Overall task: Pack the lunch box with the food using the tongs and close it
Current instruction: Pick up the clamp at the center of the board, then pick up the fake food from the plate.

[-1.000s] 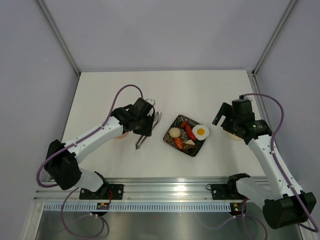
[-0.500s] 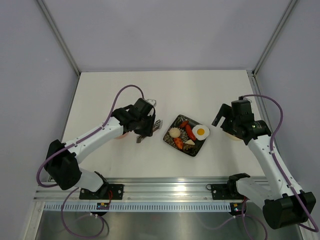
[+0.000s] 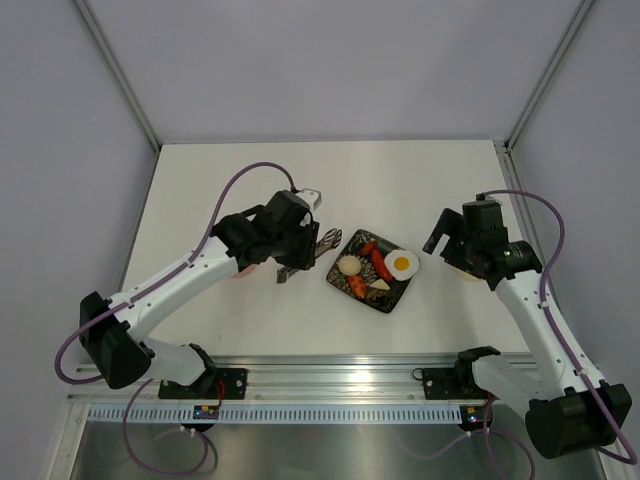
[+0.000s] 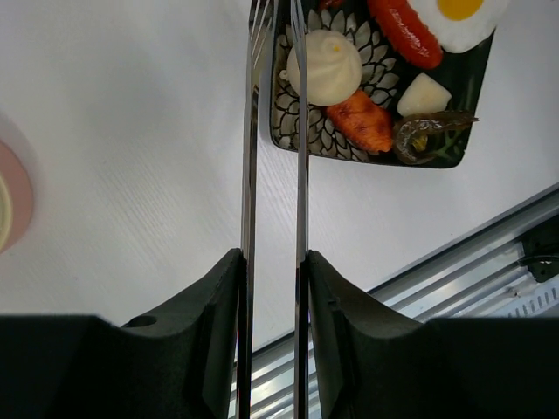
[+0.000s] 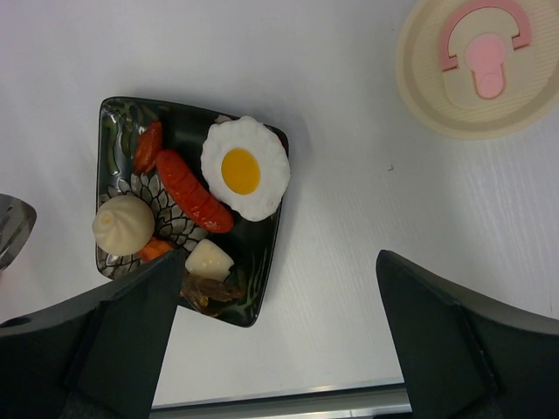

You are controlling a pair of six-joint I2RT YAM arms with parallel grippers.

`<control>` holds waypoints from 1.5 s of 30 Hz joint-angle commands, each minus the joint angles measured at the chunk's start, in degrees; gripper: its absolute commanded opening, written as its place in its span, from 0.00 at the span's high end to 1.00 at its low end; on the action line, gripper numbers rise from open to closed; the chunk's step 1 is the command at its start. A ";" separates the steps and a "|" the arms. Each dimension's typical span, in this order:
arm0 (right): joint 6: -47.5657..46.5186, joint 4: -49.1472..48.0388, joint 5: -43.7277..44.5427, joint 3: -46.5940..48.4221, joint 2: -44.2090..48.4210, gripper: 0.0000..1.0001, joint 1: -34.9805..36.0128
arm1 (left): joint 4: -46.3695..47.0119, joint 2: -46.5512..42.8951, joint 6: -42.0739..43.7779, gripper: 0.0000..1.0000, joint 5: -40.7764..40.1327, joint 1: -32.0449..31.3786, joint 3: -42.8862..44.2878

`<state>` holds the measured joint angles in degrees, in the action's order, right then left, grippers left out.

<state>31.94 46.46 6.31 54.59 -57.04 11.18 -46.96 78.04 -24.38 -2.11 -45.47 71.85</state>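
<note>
My left gripper [image 3: 300, 255] [image 4: 272, 257] is part open around the tongs [image 3: 318, 246] [image 4: 249, 157], holding them with the two thin metal arms still apart. Their tips reach the left edge of the black plate [image 3: 395, 298] [image 4: 476, 78], beside the pale bun [image 4: 330, 68] [image 5: 123, 224]. The plate also holds a fried egg [image 3: 402, 263] [image 5: 244, 168], a red sausage [image 5: 192, 190], a carrot [image 4: 362, 120], a pale cube [image 5: 208, 259] and brown bits [image 4: 424, 135]. The lunch box [image 4: 9, 201] [image 3: 238, 273] is mostly hidden under the left arm. My right gripper [image 3: 455, 240] [image 5: 279, 255] hangs open above the table near the lid [image 5: 476, 65].
An aluminium rail [image 3: 330, 375] [image 4: 489, 253] runs along the table's near edge by the arm bases. Grey walls and slanted frame posts [image 3: 120, 75] close in the white table on the left, back and right.
My left arm has swung right with the tongs, carrying their tips from left of the plate up to its left edge. The right arm has stayed put.
</note>
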 commanded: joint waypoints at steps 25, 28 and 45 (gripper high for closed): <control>-0.57 2.50 2.83 -0.36 2.37 0.01 -0.19 | 0.37 8.27 -14.82 0.62 -2.21 -11.83 12.43; -0.57 2.50 2.75 -0.27 2.37 0.01 -0.28 | 0.90 8.18 -13.16 0.60 -1.67 -13.32 12.08; -0.92 3.11 2.22 1.31 1.32 0.01 -0.28 | -4.72 5.19 1.26 0.60 4.22 -15.70 10.85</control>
<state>31.73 49.63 7.94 53.67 -55.64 11.18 -51.22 86.17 -28.05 0.10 -60.90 81.38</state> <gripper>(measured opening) 0.993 0.406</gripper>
